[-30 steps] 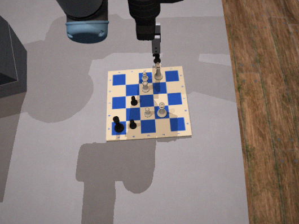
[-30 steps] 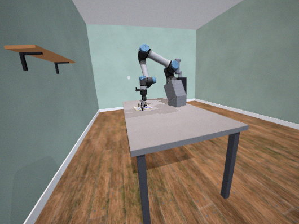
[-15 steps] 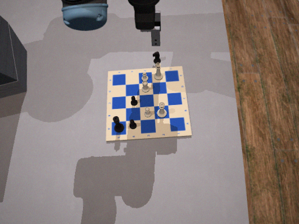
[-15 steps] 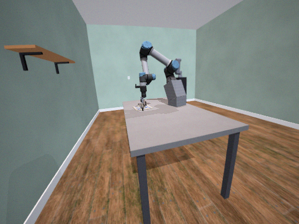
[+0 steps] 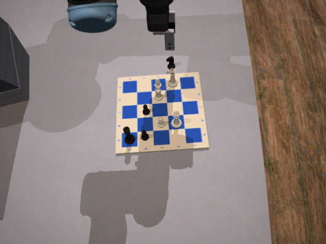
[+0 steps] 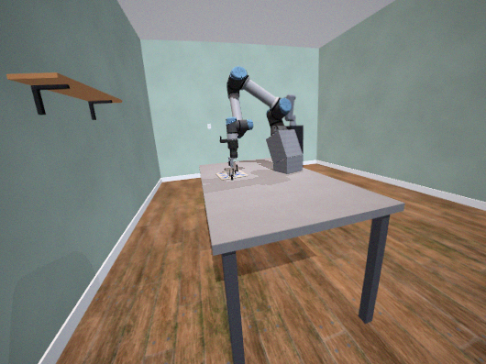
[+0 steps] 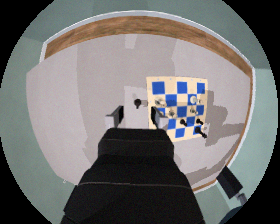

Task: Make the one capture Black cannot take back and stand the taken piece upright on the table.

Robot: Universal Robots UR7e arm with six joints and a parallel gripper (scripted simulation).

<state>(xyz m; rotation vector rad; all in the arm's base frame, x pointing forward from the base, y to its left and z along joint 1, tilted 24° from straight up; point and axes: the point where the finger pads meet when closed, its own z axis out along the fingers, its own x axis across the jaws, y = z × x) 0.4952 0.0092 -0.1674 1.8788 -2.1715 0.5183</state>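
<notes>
- Beyond the board's (image 5: 204,141) (image 6: 218,175) (image 7: 172,78) edge, a black piece, seemingly the knight (image 5: 171,64) (image 7: 137,102), stands upright on the table (image 5: 221,168) (image 6: 298,200) (image 7: 55,100) — taken and off the squares.
- The gripper (image 5: 170,47) (image 6: 233,170) (image 7: 137,111) is wide open, with nothing between its fingers, near that piece.
- Three black pieces stand on the board: a tall one (image 5: 129,137) (image 7: 200,131) in a corner square, one pawn (image 5: 144,135) (image 7: 200,121) beside it, another pawn (image 5: 146,110) (image 7: 183,122) farther in.
- Five white pieces also stand upright on it.
</notes>
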